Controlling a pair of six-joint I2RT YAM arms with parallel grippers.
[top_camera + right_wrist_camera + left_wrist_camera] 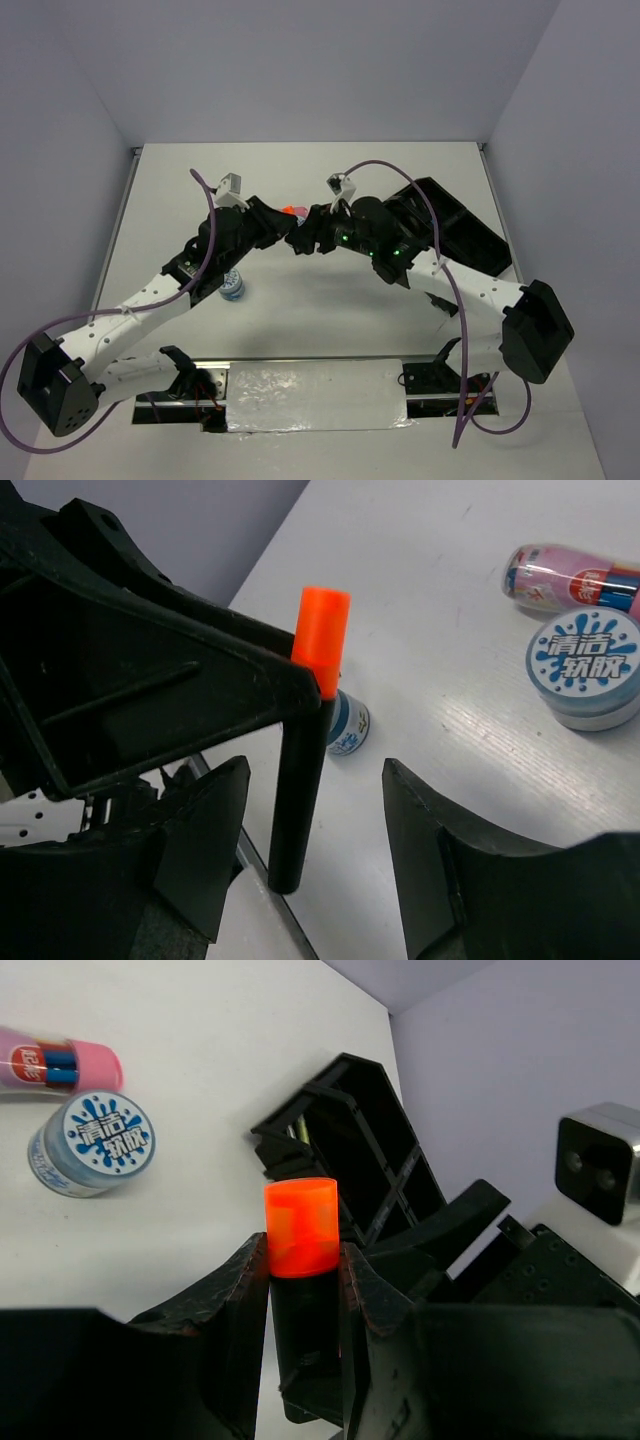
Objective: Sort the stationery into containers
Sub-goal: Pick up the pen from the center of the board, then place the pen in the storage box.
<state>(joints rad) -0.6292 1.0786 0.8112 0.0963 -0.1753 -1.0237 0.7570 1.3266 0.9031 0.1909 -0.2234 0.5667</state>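
A short black marker with an orange cap (300, 1227) is held upright in the air, and my left gripper (303, 1260) is shut on its black body just below the cap. In the right wrist view the marker (305, 780) hangs between the fingers of my right gripper (315, 775), which is open and not touching it; the marker is nearer the left finger. From the top view both grippers meet over mid-table at the orange cap (296, 211). The black organiser tray (455, 230) lies at the right.
A pink tube (60, 1060) and a round blue-white disc (92, 1142) lie on the table beyond the marker. Another small blue-white container (232, 285) stands under the left arm. The tray's dividers (345, 1130) show behind the cap.
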